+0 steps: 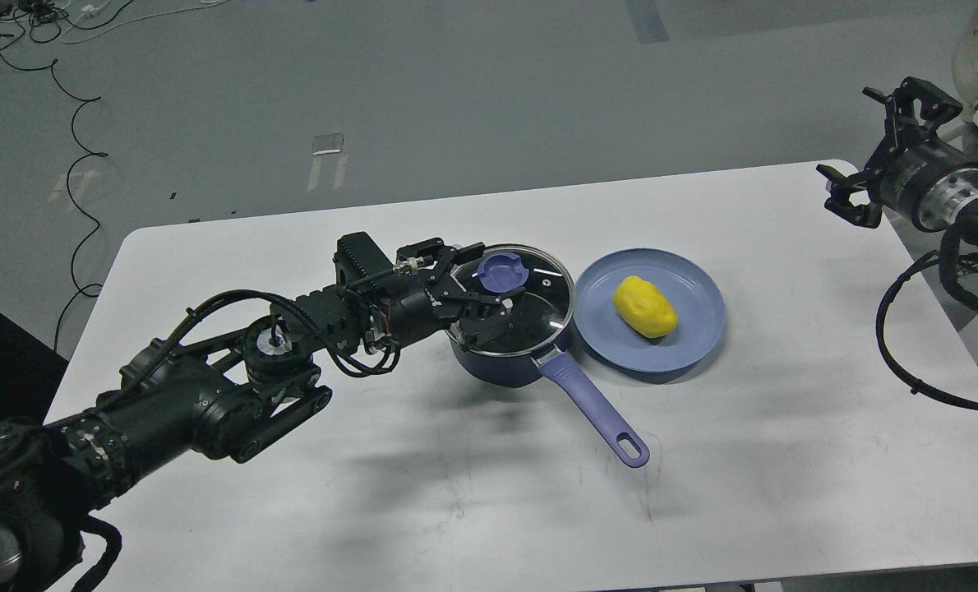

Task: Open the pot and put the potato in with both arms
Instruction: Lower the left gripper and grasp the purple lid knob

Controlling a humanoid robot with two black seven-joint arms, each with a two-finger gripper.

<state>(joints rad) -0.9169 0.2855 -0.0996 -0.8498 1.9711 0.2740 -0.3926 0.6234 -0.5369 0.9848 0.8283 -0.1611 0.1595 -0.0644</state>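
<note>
A dark blue pot (505,362) with a long purple handle (596,411) stands mid-table. Its glass lid (530,308) is on it, with a purple knob (501,273) on top. My left gripper (482,289) is open over the lid's left part, one finger behind the knob and one in front of it. A yellow potato (644,307) lies on a blue plate (694,329) just right of the pot. My right gripper (883,148) is open and empty, raised over the table's far right corner, well away from the plate.
The white table (456,493) carries only the pot and the plate. Black cables (908,345) hang from my right arm over the table's right edge. The grey floor lies beyond the far edge, with cables at the far left.
</note>
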